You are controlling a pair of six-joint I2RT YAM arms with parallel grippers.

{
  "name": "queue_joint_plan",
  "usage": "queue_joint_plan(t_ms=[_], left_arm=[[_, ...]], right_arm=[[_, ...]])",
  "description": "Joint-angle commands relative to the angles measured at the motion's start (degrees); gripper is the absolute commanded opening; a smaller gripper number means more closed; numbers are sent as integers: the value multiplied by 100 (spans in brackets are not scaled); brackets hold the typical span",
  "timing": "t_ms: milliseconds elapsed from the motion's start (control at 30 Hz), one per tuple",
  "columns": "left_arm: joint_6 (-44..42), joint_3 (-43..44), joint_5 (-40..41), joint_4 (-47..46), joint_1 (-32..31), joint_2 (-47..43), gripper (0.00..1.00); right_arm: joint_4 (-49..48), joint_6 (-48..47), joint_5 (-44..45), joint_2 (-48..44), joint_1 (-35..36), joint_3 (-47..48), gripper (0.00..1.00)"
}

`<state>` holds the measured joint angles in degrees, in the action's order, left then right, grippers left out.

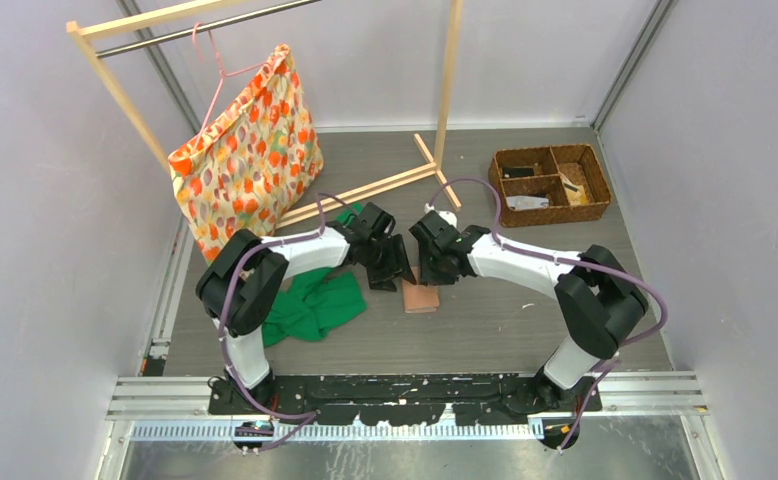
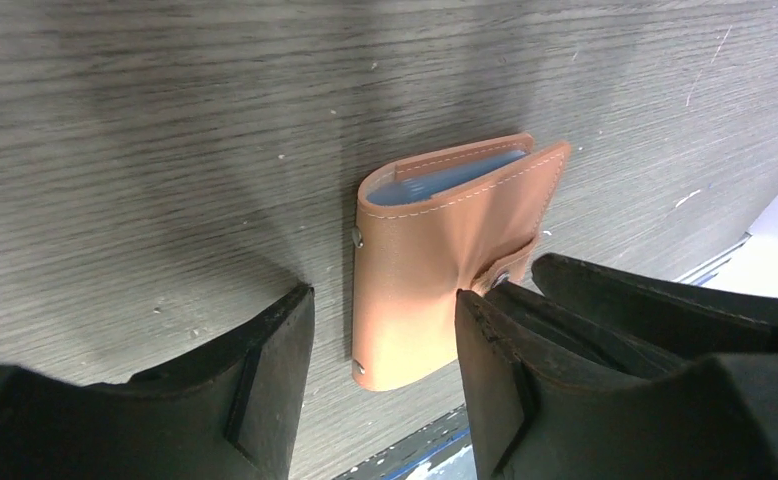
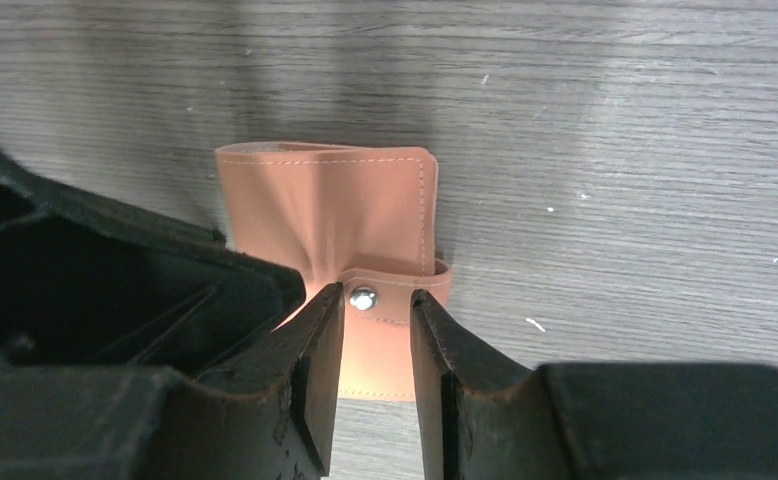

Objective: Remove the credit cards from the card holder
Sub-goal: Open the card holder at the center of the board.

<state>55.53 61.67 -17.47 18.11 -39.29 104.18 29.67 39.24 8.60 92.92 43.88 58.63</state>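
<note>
The salmon-pink card holder lies folded shut on the grey table between both grippers. In the left wrist view the card holder shows pale blue sleeves at its far edge; single cards cannot be told apart. My left gripper is open and straddles the holder's near end, its right finger touching the creased cover beside the snap tab. In the right wrist view my right gripper is open only narrowly, low over the holder, with the snap tab between its fingertips.
A green cloth lies left of the holder under the left arm. A brown wicker basket stands at the back right. A patterned orange bag hangs on a wooden rack at the back left. The table's near edge runs close by.
</note>
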Motion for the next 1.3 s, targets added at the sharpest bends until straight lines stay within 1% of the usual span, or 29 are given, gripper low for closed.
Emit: queue_joint_plan(t_ms=[0,100,300,367,433,500,567,667,733,867,967,1100,1267], left_arm=[[32,25,617,357,-137,274,54],[107,-46,763,409,-179,239,52],[159,-164,816,397,-193,287,42],[152,-170,801,385,-193,336,37],[139,-142,775,365,-193,399,37],[138,-117,753,355,-193,469,36],[140,-95,721,344,-198,533,36],[151,-85,724,354,-202,561,36],[149,-92,747,384,-202,559,36],[136,-94,776,441,-202,551,36],[126,-91,781,456,-202,566,36],[107,-85,798,492,-202,602,36],[107,-122,810,486,-202,547,36]], right_arm=[[-20,-83,248,131,39,172,36],[-70,-73,227,224,57,134,38],[-199,60,193,308,125,59,43],[-284,119,145,234,129,8,46],[-324,148,68,196,126,-24,48],[-306,160,73,226,129,-8,47],[-233,171,148,322,128,7,42],[-165,192,262,359,131,-45,29],[-120,202,354,316,129,-105,23],[-53,206,511,128,122,-229,15],[21,228,605,-24,128,-287,6],[83,257,730,-203,130,-361,1],[92,299,827,-399,128,-444,1]])
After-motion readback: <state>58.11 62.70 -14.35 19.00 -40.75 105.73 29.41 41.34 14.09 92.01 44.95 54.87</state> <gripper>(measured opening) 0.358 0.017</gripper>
